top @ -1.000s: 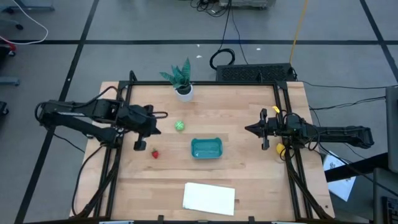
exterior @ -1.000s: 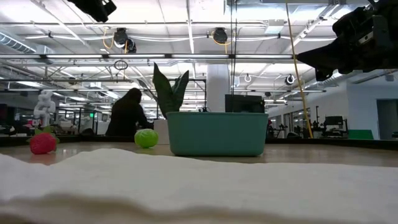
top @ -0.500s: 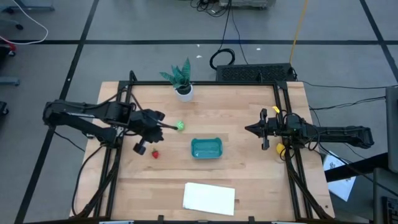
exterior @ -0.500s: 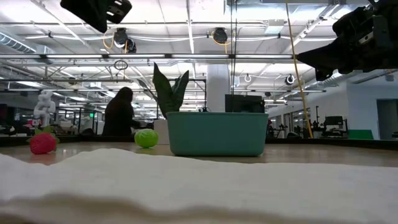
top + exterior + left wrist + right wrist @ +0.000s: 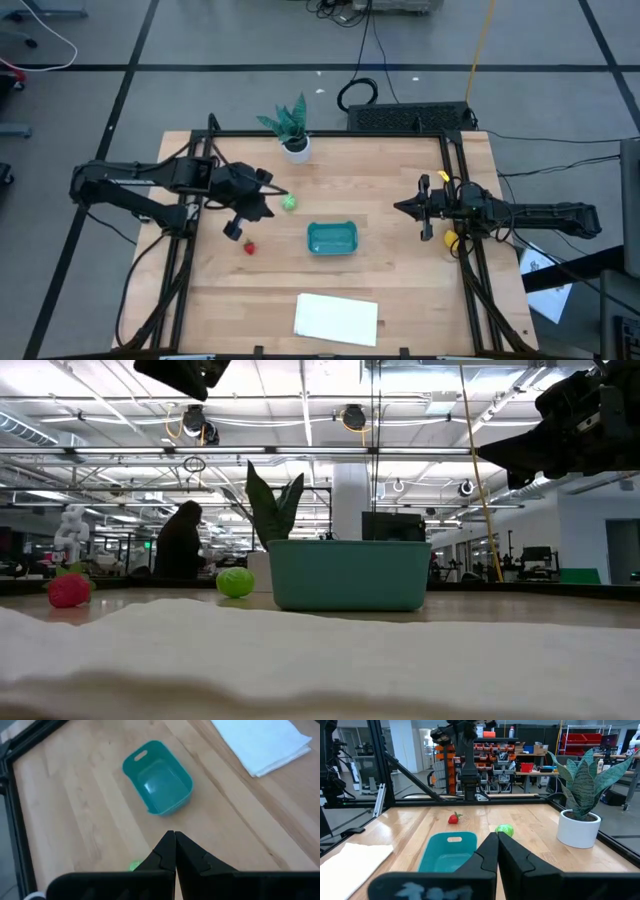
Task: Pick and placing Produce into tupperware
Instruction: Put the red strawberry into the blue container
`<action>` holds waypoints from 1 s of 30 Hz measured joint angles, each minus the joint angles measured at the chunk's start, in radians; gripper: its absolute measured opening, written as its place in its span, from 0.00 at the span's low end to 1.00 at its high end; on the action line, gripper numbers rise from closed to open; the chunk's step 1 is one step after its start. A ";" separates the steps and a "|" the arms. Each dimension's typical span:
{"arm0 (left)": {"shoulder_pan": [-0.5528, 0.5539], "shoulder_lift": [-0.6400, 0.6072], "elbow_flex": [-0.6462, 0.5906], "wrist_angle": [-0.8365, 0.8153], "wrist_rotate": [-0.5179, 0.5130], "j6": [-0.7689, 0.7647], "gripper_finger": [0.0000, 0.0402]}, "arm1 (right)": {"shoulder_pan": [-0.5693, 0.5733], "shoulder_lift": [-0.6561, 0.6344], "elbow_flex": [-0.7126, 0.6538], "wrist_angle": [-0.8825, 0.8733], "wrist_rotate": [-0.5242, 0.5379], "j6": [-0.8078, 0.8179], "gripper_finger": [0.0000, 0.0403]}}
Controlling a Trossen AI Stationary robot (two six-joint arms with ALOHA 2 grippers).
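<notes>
The teal tupperware [image 5: 331, 238] stands empty mid-table, also seen in the left wrist view [image 5: 158, 777]. The round green piece [image 5: 289, 203] lies on the wood to its far left. The red strawberry piece [image 5: 249, 247] lies nearer the left edge. The yellow piece [image 5: 450, 241] shows partly beside the right arm. My left gripper [image 5: 280, 191] is shut and hovers high over the table, just left of the green piece [image 5: 134, 866]. My right gripper [image 5: 400, 208] is shut and raised right of the tupperware [image 5: 447, 852].
A potted green plant [image 5: 293, 132] stands at the far edge. A folded white sheet [image 5: 336, 318] lies by the near edge. A black frame runs along the left, far and right sides of the table. Bare wood lies between the tupperware and the right arm.
My left gripper has moved toward the table's right, closing on the green piece, and its wrist has turned on the way. It stays high above the table. The pieces, the tupperware and the right arm have kept still.
</notes>
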 joint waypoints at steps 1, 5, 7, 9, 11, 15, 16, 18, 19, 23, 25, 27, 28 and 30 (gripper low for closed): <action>0.009 0.006 0.002 0.000 0.003 0.007 0.00 | 0.000 0.000 0.000 0.000 0.000 0.000 0.00; 0.051 0.039 0.003 -0.020 0.005 0.028 0.00 | 0.000 0.002 0.000 0.007 0.000 0.000 0.00; 0.072 0.061 0.003 -0.031 0.011 0.024 0.00 | 0.000 0.002 0.000 0.008 0.000 0.000 0.00; 0.082 0.087 0.003 -0.048 0.011 0.023 0.00 | 0.000 0.002 0.000 0.008 0.000 0.000 0.00; 0.083 0.111 0.003 -0.056 0.012 0.053 0.00 | 0.000 0.002 0.000 0.010 0.000 0.000 0.00; 0.073 0.139 0.002 -0.087 0.044 0.152 0.00 | 0.000 0.003 0.000 0.015 0.000 0.000 0.00; 0.068 0.143 0.002 -0.101 0.062 0.176 0.00 | 0.000 0.002 0.000 0.016 0.000 0.000 0.00; 0.060 0.146 0.002 -0.127 0.074 0.195 0.00 | 0.000 0.003 0.000 0.015 0.000 0.000 0.00; 0.056 0.145 0.002 -0.135 0.075 0.197 0.00 | 0.000 0.003 0.000 0.015 0.000 0.000 0.00; 0.040 0.145 0.002 -0.194 0.074 0.200 0.00 | 0.000 0.003 0.000 0.015 0.000 0.000 0.00; 0.031 0.145 0.002 -0.226 0.075 0.192 0.00 | 0.000 0.003 0.000 0.015 0.000 0.000 0.00; 0.021 0.145 0.002 -0.255 0.074 0.177 0.00 | 0.000 0.003 0.000 0.015 0.000 0.000 0.00; 0.015 0.145 0.001 -0.263 0.074 0.169 0.00 | 0.000 0.003 0.000 0.015 0.000 0.000 0.00; 0.005 0.145 0.001 -0.267 0.074 0.154 0.00 | 0.000 0.003 0.000 0.015 0.000 0.000 0.00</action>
